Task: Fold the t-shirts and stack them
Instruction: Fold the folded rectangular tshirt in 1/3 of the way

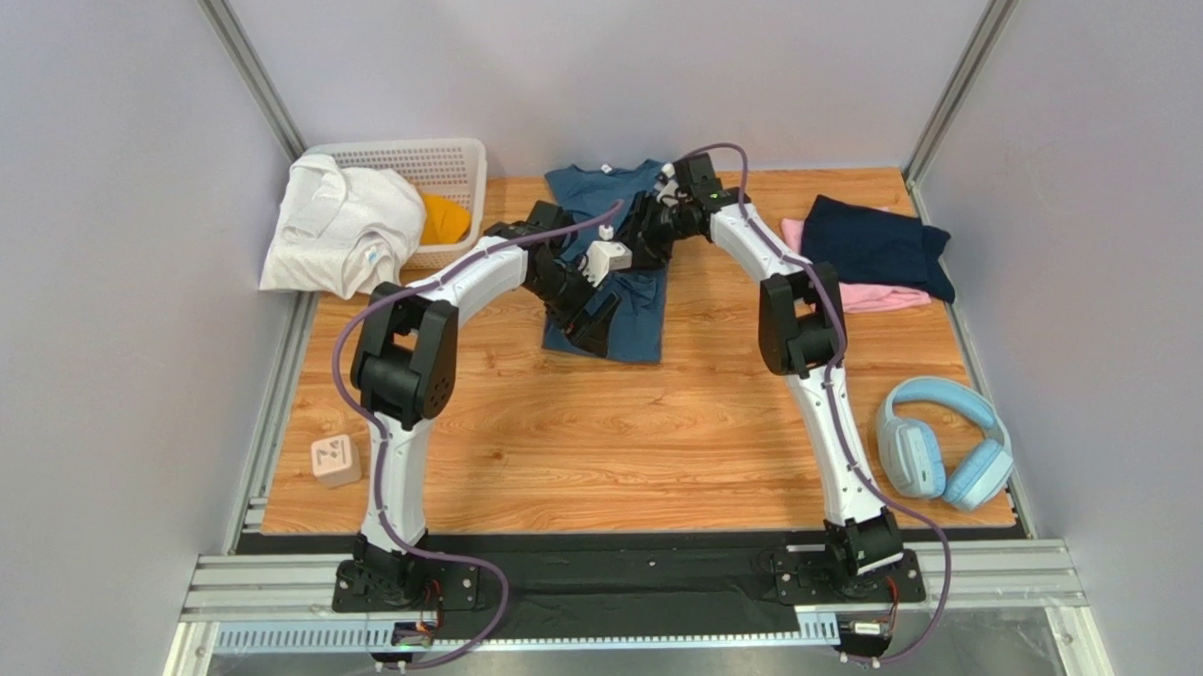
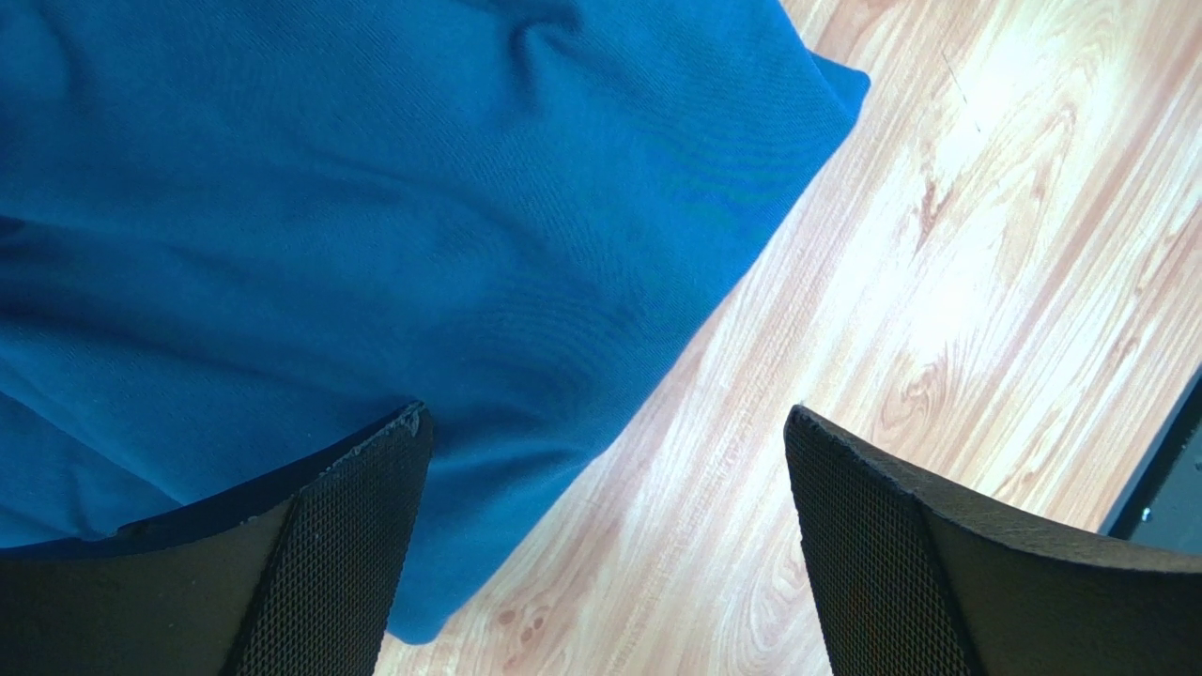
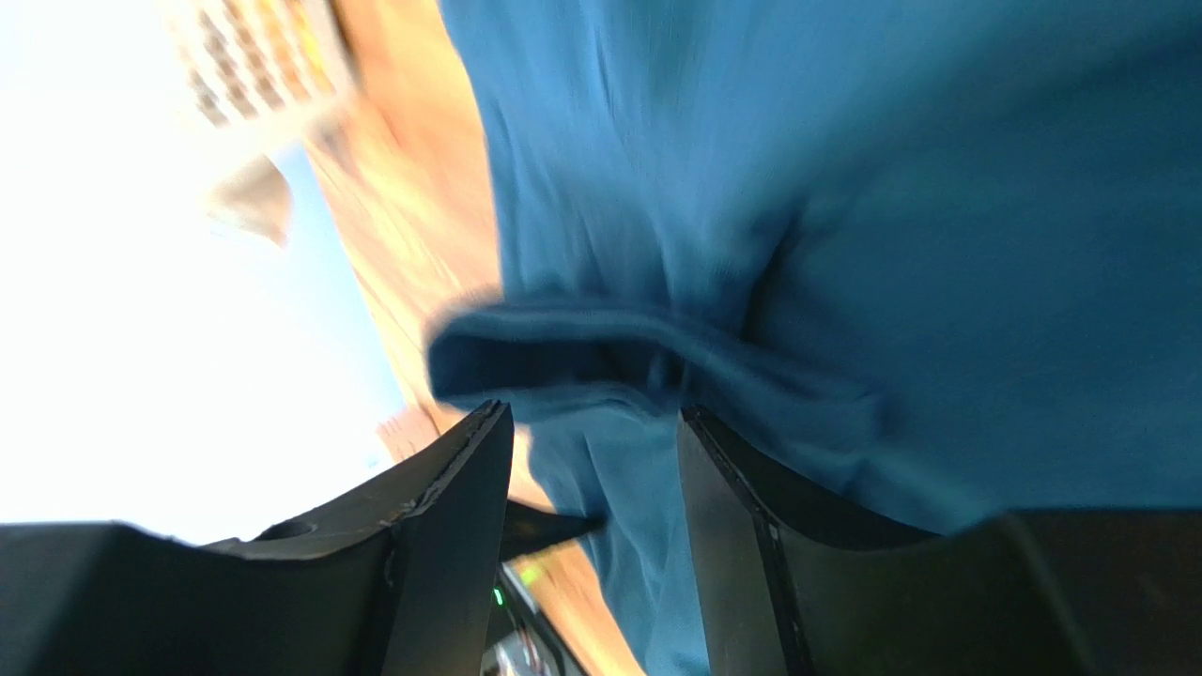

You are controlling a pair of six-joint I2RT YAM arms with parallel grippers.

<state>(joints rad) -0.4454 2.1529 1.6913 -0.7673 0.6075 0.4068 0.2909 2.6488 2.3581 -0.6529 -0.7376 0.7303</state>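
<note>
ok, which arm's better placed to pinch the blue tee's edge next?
Left, probably: the left gripper is open astride the blue t-shirt edge, one finger over cloth, the other over the wooden table. The right gripper, also open, faces a bunched fold; view blurred.

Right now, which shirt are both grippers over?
The teal-blue shirt mid-table: the left gripper and right gripper hang over it. The white shirt lies left, against the basket; the navy shirt and pink shirt sit right.

From above and behind the arm bases, the top camera looks down on the whole table [image 1: 611, 443], the teal-blue t-shirt [image 1: 640, 319] lying far-centre, while both wrist cameras hang close over that shirt, the right one tilted.
</note>
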